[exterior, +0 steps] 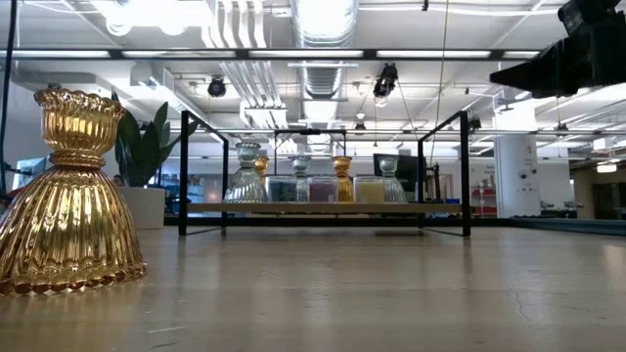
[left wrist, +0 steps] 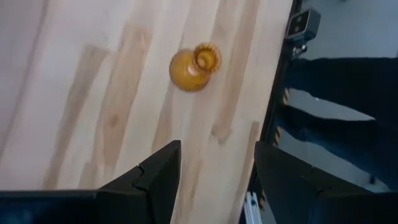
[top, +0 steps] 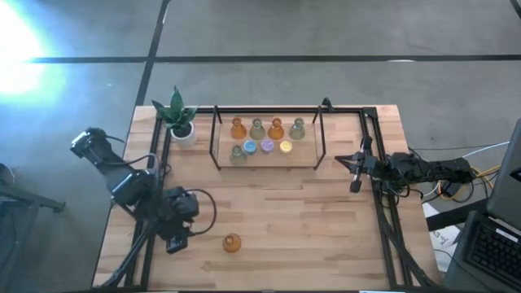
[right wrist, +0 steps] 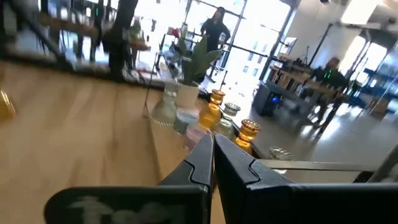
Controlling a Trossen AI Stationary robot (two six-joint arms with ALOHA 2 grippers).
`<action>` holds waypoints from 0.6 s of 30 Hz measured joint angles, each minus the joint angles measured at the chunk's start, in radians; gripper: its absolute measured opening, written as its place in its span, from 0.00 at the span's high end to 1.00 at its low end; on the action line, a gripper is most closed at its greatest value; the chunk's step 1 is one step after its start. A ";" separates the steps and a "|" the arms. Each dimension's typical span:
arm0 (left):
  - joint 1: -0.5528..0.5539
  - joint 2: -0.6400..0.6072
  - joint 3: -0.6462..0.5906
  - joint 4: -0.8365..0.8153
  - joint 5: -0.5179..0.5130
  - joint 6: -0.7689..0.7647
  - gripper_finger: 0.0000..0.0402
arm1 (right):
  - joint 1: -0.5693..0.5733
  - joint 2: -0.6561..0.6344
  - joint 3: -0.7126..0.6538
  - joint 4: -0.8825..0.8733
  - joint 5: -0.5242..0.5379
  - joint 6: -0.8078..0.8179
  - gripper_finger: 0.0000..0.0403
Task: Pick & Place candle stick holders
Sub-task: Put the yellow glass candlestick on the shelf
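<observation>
Left gripper [top: 177, 242] is held above the near left part of the wooden table [top: 309, 220] with its two dark, blocky fingers [left wrist: 158, 177] parted and nothing between them; no object is touched by it. Just ahead of its fingertips an amber candle stick holder [left wrist: 194, 67] is seen standing alone and upright on the pale, grained planks; it is of ribbed, glassy material, with a wide bell-shaped base, a narrow waist and a fluted cup on top. Well beyond it, across the table, a black wire-frame rack [top: 267, 138] is set, and on its shelf the other candle stick holders [top: 266, 137] are lined up in two rows: amber and pale green vase shapes at the back, smaller round blue, purple and yellow pieces in front. A potted plant [top: 177, 115] in a white pot is placed beside the rack. Right gripper [top: 356, 172] is kept clenched and empty at the rack's right end.
</observation>
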 joint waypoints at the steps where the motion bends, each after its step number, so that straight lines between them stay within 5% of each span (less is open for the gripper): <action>1: 0.011 0.000 -0.007 0.003 0.029 0.004 0.48 | 0.000 0.000 0.000 0.028 0.000 0.068 0.98; 9: 0.159 0.020 -0.092 0.128 0.180 0.192 0.48 | -0.002 0.006 0.000 0.309 0.066 0.648 0.98; 13: 0.250 0.058 -0.167 0.201 0.317 0.322 0.48 | -0.002 0.032 0.000 0.302 0.065 0.807 0.98; 18: 0.292 0.108 -0.192 0.281 0.326 0.482 0.51 | -0.002 0.104 0.012 0.319 -0.037 0.838 0.98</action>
